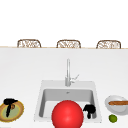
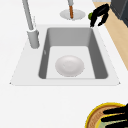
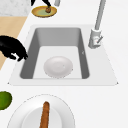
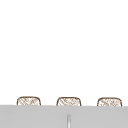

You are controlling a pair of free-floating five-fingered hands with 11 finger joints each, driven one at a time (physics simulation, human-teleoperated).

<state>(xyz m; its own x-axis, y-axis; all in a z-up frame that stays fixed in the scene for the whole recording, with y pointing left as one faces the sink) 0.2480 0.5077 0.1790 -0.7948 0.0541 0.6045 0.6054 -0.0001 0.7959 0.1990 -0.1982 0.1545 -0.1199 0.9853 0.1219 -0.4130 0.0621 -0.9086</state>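
A broad white countertop (image 1: 22,67) runs back to a thin tan wooden edge, behind which three woven wicker chair backs (image 1: 29,43) stand in a row. Beyond them the wall is plain, evenly lit white

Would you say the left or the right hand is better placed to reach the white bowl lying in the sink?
Probably the right hand: it hovers at the sink's right edge, near the white bowl. The left hand is over the yellow plate.

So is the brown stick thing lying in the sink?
No, the brown stick lies on the white plate on the counter; the sink holds a white bowl.
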